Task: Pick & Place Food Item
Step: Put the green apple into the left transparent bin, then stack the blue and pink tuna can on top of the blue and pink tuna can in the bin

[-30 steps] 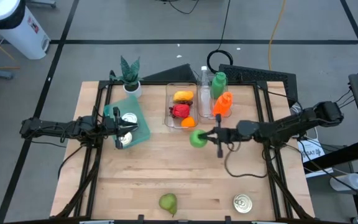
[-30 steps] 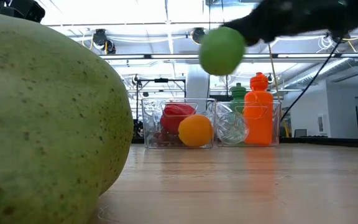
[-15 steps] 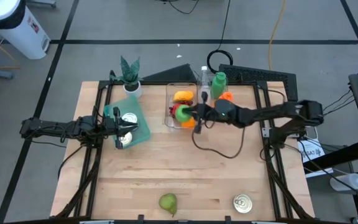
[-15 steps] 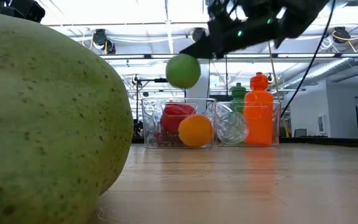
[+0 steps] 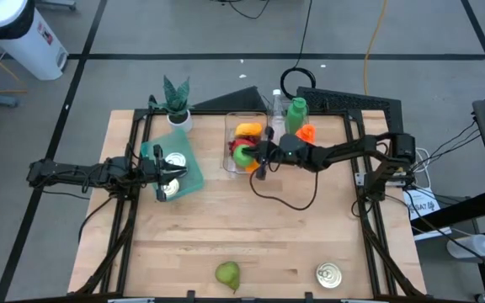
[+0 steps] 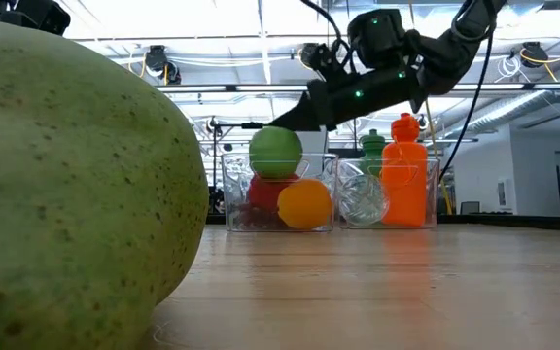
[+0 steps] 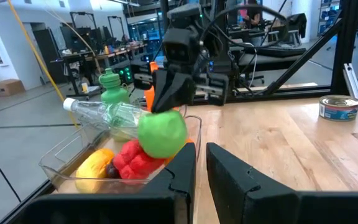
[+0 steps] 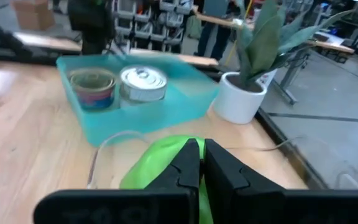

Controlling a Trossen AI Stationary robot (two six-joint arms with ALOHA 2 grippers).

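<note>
As the high view shows at upper centre, the right gripper (image 5: 254,156) pinches the green apple (image 5: 242,155) over the clear bin (image 5: 228,126); release remains. Low view: apple hangs above the fruit. Left gripper (image 5: 160,174), slightly open, waits centre-left.

A potted plant (image 5: 176,103) stood at the counter's (image 5: 226,227) far left corner beside a teal tray (image 5: 178,168) holding cans. Green (image 5: 297,111) and orange bottles (image 5: 304,136) stood together. A lone tin (image 5: 328,275) sat near the front edge.
</note>
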